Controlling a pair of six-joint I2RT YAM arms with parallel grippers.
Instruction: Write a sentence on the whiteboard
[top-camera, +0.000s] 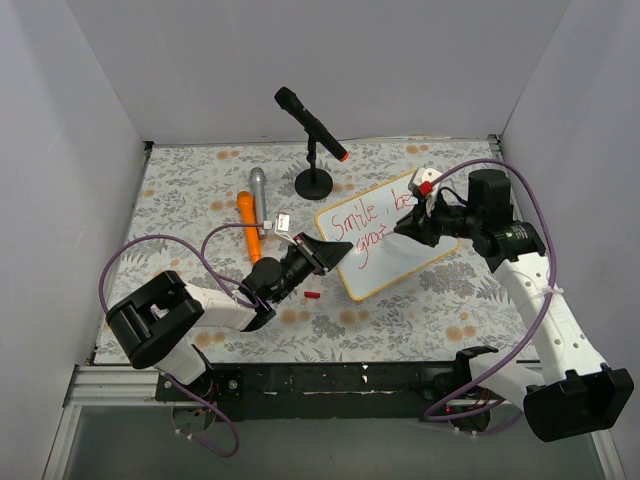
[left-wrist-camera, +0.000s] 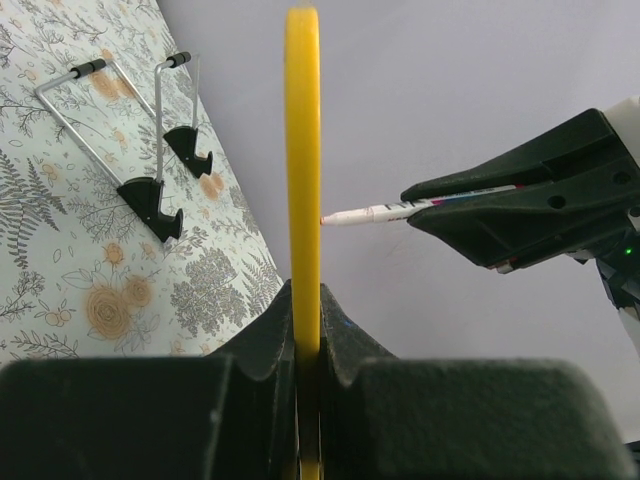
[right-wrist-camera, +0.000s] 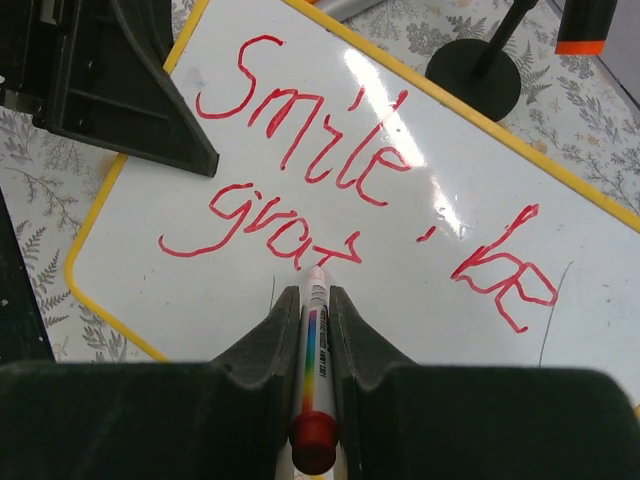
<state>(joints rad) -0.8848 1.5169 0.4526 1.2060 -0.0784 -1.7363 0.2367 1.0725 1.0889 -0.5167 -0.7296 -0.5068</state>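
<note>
- Two lines are up in red: the sentence (right-wrist-camera: 300, 160) reads "Smile , be" on top and "grat" below.
- The second-line word is unfinished. I judge the rest of "grateful" is left, so it's roughly half done.
- The whiteboard (top-camera: 400, 262) is right of centre over the table (top-camera: 200, 180), between the two arms and tilted. From above I cannot tell whether its far edge rests on the table.
- The left fingers (top-camera: 325, 255) are clamped on the board's yellow rim (left-wrist-camera: 302, 150), one on each face, at the near-left edge.
- The left arm reaches in low from its base, with the forearm stretched toward centre.
- The right fingers (top-camera: 412, 228) are pressed onto the marker (right-wrist-camera: 313, 330). It lies in the slot between them, red end toward the wrist.
- The marker tip is at the foot of the "t" in "grat", touching or just off the surface.
- The right arm has its elbow bent and its wrist aimed left at the board face.
- A small red piece (top-camera: 312, 296), probably the cap, lies on the table just beside the left fingers.
</note>
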